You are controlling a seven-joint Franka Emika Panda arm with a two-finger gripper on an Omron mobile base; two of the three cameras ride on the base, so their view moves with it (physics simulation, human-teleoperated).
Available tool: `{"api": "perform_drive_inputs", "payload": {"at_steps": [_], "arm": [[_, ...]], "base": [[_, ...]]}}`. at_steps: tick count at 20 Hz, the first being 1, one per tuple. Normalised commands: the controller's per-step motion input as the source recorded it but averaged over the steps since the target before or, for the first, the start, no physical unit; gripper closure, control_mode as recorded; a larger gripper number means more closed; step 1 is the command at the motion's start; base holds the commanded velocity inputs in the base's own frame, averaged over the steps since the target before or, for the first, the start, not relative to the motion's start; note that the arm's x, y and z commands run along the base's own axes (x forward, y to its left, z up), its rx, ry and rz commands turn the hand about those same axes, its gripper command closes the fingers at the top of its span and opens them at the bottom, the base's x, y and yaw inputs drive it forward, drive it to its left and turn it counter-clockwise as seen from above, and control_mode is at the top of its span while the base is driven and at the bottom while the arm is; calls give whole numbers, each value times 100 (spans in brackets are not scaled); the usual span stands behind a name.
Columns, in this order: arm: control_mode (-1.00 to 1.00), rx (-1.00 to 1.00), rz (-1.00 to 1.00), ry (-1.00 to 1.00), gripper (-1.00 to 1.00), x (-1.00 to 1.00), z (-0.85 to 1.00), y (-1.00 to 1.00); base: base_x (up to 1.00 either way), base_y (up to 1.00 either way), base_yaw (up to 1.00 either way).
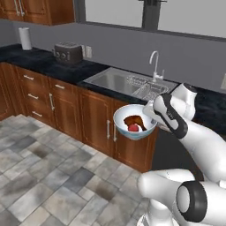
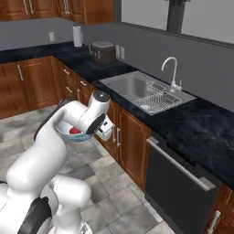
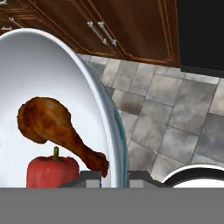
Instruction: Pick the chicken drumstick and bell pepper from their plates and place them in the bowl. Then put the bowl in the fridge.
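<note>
The round, deep white bowl with the pale blue patterned outside hangs in the air over the grey stone floor, out in front of the brown wooden lower cabinets and clear of the black worktop. The two-finger pincer is clamped on the bowl's rim; in the hand view one dark tip sits inside the wall and the other outside it, the rim running up between them.

Inside the bowl lie the dark brown, glossy chicken drumstick and the small, bright red bell pepper, touching each other. The drumstick's long axis runs aslant, thick end far from the tips, thin bone end near them; the pepper sits just beside that thin end, stem up.

Both foods being in the bowl, the picking part looks done, and what remains is carrying it to the fridge. The bowl's weight lies wholly to one side of the pincer, held at the rim alone, so it probably needs to stay level or the food could slide towards the low edge.
</note>
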Motion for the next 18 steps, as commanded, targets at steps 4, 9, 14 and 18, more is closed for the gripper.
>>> {"api": "perform_drive_inputs", "payload": {"at_steps": [4, 9, 14, 18], "arm": [[100, 0, 0, 0, 100, 0, 0, 0], [100, 0, 0, 0, 100, 0, 0, 0], [100, 0, 0, 0, 100, 0, 0, 0], [100, 0, 0, 0, 100, 0, 0, 0]], "base": [[85, 24, 20], [92, 29, 10], [87, 29, 12], [82, 27, 18]]}}
